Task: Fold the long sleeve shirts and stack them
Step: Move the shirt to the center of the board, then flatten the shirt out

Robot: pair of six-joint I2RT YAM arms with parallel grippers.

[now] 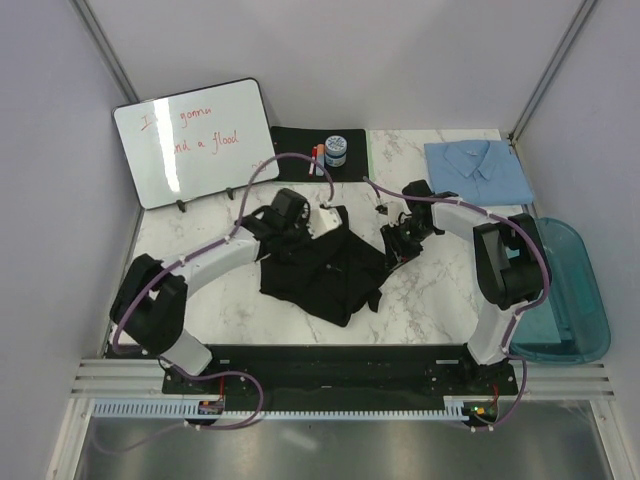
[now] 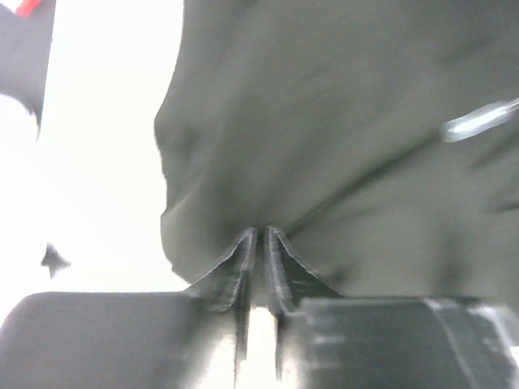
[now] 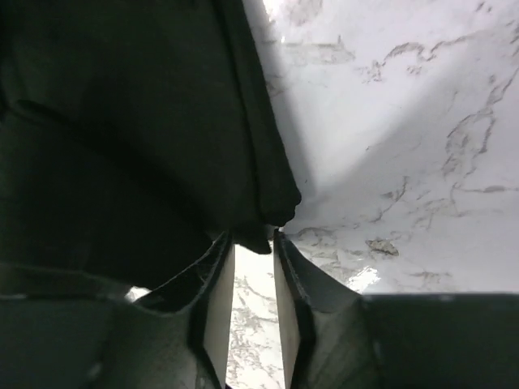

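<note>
The black shirt (image 1: 322,272) lies crumpled on the marble table's middle. My left gripper (image 1: 326,220) is shut and empty above it; in the left wrist view the fingertips (image 2: 246,247) are over the dark cloth (image 2: 340,121), which fills much of the frame. My right gripper (image 1: 395,252) is shut on the shirt's right edge; in the right wrist view a fold of black fabric (image 3: 138,121) sits between the fingertips (image 3: 220,247) just over the marble. The light blue shirt (image 1: 478,170) lies folded flat at the back right, apart from both grippers.
A black green-edged mat (image 1: 290,145) at the back holds a small jar (image 1: 335,150) and a marker (image 1: 318,160). A whiteboard (image 1: 195,140) leans at the back left. A teal bin (image 1: 565,290) stands at the table's right edge.
</note>
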